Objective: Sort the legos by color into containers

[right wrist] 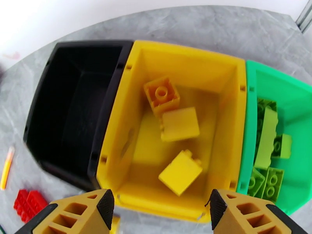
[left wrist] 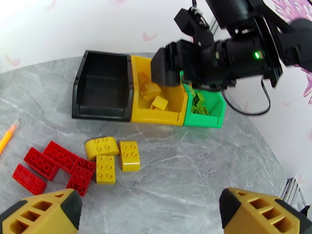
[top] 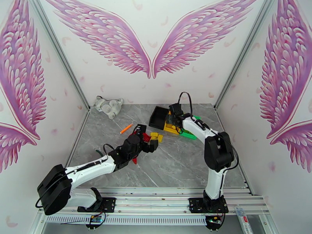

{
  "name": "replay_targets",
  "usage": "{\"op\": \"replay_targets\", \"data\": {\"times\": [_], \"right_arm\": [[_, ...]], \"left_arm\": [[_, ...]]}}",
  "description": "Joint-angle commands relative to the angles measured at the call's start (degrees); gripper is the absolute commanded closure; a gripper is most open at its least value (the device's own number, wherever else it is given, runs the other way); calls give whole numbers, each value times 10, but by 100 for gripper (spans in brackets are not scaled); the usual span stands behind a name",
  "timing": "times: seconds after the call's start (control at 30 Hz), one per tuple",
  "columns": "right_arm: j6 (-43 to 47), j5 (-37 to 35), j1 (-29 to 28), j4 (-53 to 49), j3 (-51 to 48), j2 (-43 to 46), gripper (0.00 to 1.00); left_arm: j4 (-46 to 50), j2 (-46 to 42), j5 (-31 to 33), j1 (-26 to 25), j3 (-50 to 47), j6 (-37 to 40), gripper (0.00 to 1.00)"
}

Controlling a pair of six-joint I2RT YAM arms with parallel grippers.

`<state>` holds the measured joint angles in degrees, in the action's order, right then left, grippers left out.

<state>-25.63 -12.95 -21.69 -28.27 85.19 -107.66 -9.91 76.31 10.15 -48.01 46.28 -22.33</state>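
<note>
With green legos (right wrist: pixel 267 133) binned and three yellow legos (right wrist: pixel 180 123) in the yellow bin (right wrist: pixel 187 55), red bricks (left wrist: pixel 58 155) and yellow bricks (left wrist: pixel 105 168) are being left on the tabletop (left wrist: pixel 195 160); left hand (left wrist: pixel 150 209) and right hand (right wrist: pixel 160 205) are being held released.

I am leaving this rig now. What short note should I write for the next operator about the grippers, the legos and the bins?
Left gripper: open, empty, above the table near the loose bricks.
Right gripper: open, empty, over the yellow bin.
Done: three yellow legos lie in the yellow bin; green legos lie in the green bin.
Left: red legos and three loose yellow legos lie on the table. The black bin is empty, probably meant for the red ones.
</note>
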Motion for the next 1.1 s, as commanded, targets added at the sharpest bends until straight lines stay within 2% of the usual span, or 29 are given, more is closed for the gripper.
{"op": "replay_targets", "data": {"times": [0.0,0.13,0.23,0.33,0.47,0.6,0.83,1.07], "right_arm": [[3,29,-37,34,-43,51,29],[-13,10,-87,52,-97,82,27],[-35,7,-110,67,-119,81,25],[-47,4,-126,71,-116,56,26],[-61,0,-130,79,-106,15,30],[-63,-2,-130,86,-97,-17,34],[-60,-17,-128,83,-83,-47,36],[-61,-14,-124,84,-72,-71,38]], "left_arm": [[42,-40,1,-4,43,35,1],[39,-50,-15,26,13,17,1],[26,-54,-46,74,-9,-9,1],[-27,-49,-106,133,-43,-49,1],[-54,-6,-127,180,-48,-69,1],[-127,59,-191,223,-54,-114,2],[-247,169,-280,254,-46,-185,3],[-270,199,-286,254,-37,-194,2]]}}
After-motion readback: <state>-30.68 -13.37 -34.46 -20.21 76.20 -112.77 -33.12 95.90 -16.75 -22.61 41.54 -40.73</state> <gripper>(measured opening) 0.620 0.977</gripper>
